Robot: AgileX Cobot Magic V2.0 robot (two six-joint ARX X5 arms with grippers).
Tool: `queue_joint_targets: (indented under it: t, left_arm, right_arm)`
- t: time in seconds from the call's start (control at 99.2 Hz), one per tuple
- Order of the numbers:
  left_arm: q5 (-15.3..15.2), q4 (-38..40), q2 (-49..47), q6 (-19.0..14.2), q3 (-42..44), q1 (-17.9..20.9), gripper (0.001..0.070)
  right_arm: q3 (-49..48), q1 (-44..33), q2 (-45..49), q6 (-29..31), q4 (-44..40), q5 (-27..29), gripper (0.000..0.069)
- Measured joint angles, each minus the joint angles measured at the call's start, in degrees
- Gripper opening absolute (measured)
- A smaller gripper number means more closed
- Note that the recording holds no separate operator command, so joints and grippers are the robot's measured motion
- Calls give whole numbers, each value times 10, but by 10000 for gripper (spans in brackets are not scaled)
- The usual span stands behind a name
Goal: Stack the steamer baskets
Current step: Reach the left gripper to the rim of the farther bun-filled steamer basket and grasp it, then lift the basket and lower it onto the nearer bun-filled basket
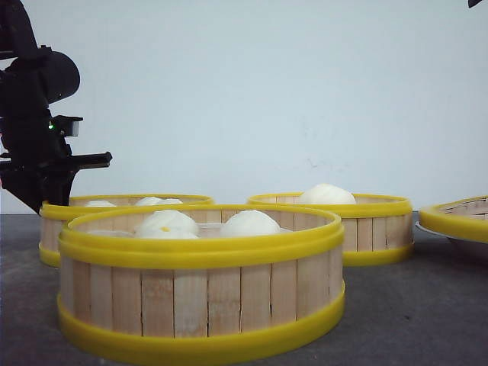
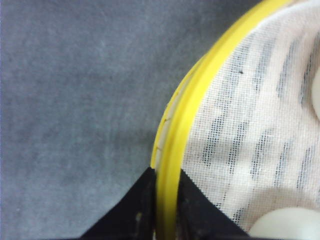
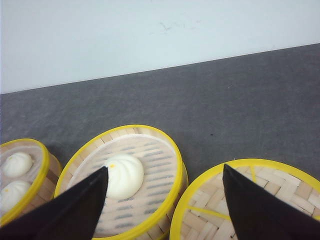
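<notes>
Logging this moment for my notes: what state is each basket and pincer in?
Near basket: two buns inside, unstacked.
Back-left basket: buns inside, rim clamped by left pincer.
Middle basket: one bun, unstacked.
Far-right basket: no buns visible.
Right pincer: open, holding nothing.

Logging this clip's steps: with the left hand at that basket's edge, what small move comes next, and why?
Probably lift. The left hand straddles the yellow rim of the far-left steamer basket, one finger outside and one inside, seemingly gripping it, so raising it to stack seems next.

Steamer baskets (image 1: 200,282) are shown with yellow rims and pale wooden slats; white buns (image 1: 249,223) are held inside; the worktop (image 1: 412,313) is dark grey.
</notes>
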Motion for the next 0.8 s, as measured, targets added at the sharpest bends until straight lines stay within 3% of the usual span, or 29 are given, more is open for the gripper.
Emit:
queue_joint_targets:
  t: [0.161,0.423,0.565,0.797]
  left_arm:
    - [14,-23,-43,4,24,7,24]
    - [113,-95,-179,4,54,22,24]
    - [155,-165,-228,24,54,15,24]
    - [162,-195,-273,46,49,-43,24]
  right_arm:
    - [0,0,0,0,-2,0,452]
    - [0,0,0,0,-8,0,452]
    - [0,0,0,0,-8,0,452]
    - [0,0,0,0,-8,0,452]
